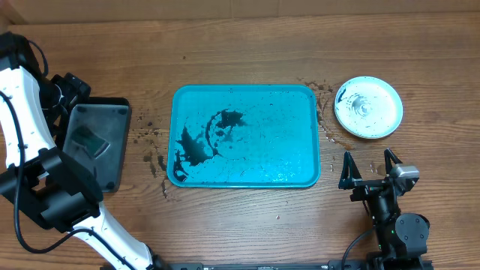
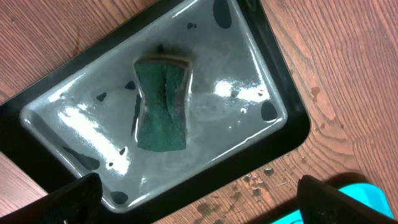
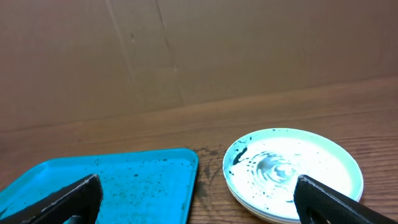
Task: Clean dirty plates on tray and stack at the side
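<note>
Plates (image 1: 368,107) sit stacked on the worktop (image 1: 247,225) just right of the turquoise tray (image 1: 285,150), the top one smeared black. That tray carries black smears toward its left end. The right claw (image 1: 367,161) hovers wide open beside the tray's near right corner. Left of the tray, the left claw (image 2: 199,190) hangs wide open over a black tray (image 1: 112,150) holding a green sponge (image 2: 163,102).

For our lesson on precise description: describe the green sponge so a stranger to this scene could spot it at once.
Find the large turquoise tray mid-table, then the smaller black tray left of it in the overhead view. Inside lies the sponge: dark green, pinched at the waist, the only object there.
</note>
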You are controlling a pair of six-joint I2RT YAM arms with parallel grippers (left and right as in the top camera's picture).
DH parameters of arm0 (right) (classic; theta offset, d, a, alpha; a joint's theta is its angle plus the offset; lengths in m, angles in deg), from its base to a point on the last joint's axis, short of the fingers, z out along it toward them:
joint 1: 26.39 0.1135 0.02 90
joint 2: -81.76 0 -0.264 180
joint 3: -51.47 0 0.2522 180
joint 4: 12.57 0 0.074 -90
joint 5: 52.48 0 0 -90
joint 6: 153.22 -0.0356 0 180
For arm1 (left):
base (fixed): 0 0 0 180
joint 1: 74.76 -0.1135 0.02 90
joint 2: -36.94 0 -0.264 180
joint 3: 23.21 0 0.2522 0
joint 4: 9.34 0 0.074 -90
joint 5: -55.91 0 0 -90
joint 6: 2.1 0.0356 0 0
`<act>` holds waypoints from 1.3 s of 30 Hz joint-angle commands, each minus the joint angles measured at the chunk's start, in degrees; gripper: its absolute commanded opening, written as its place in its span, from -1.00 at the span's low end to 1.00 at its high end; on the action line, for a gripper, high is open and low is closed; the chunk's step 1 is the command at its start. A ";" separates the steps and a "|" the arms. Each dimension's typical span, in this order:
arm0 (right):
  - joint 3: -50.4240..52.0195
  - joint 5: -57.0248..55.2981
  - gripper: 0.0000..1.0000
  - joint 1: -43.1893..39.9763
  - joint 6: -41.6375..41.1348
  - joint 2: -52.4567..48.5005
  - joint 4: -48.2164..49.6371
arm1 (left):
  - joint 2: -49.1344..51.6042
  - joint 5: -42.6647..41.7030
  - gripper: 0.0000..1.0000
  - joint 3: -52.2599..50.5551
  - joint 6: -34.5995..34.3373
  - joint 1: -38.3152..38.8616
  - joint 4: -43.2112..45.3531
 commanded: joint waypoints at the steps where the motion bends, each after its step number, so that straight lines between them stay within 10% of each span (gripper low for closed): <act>1: 0.59 -0.55 1.00 -0.48 0.70 0.57 0.35 | -0.87 0.00 1.00 0.72 0.72 0.50 -0.11; 39: 0.59 -0.55 1.00 -0.48 0.70 0.57 0.35 | -5.03 -2.05 0.99 0.68 2.62 12.35 -4.22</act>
